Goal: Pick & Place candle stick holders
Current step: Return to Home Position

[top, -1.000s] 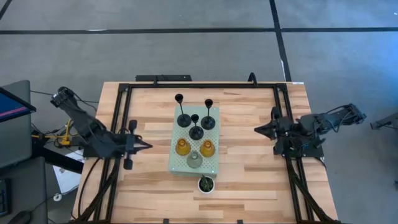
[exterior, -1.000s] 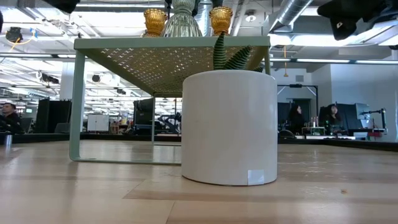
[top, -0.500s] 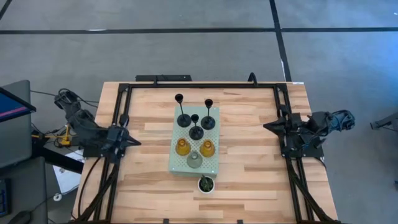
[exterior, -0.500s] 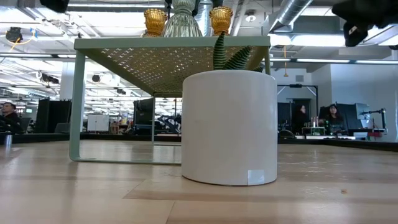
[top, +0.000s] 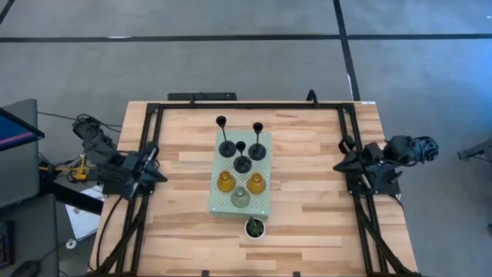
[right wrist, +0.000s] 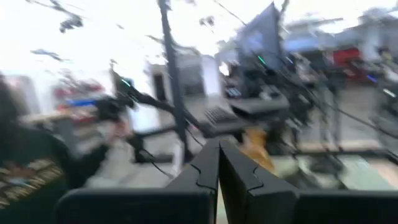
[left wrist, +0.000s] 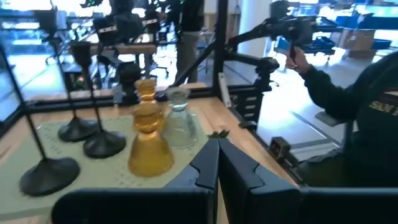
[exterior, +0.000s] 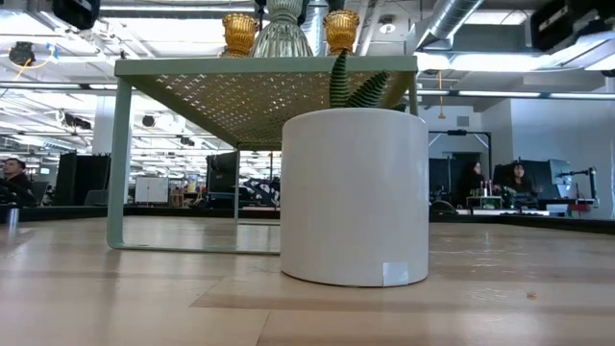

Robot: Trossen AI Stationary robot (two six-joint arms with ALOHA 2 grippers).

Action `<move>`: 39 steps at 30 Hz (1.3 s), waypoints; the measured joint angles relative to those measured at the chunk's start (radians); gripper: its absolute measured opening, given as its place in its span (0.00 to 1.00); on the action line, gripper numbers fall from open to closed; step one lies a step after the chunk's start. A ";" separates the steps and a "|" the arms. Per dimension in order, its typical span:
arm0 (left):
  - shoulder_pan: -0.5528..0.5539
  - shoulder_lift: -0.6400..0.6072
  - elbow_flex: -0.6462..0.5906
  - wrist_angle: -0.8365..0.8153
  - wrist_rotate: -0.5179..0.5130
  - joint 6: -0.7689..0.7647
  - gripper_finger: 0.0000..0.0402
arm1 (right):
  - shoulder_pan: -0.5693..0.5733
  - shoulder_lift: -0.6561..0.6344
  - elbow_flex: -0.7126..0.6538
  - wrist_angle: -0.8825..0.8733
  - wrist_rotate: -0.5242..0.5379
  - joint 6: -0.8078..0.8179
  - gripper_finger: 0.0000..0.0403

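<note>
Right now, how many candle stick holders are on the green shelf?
6, all on the shelf: three black holders at the end away from the plant, two amber holders side by side in the middle, one clear-grey holder nearest the plant. None appears hidden.

A grey floor crossed by dark lines surrounds the wooden bench, a screen standing at nine o'clock.
</note>
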 joint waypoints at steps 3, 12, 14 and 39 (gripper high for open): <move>0.000 -0.002 -0.001 0.012 0.016 0.006 0.02 | 0.000 0.000 0.002 0.057 -0.069 0.007 0.00; 0.000 -0.004 -0.006 0.015 0.037 0.004 0.02 | -0.001 -0.001 -0.087 0.122 -0.034 0.009 0.00; 0.000 -0.004 -0.013 0.015 0.037 0.004 0.02 | -0.001 -0.001 -0.126 0.159 -0.002 0.008 0.00; 0.000 -0.004 -0.036 0.021 0.035 -0.023 0.02 | 0.000 -0.002 -0.345 0.251 0.003 -0.044 0.00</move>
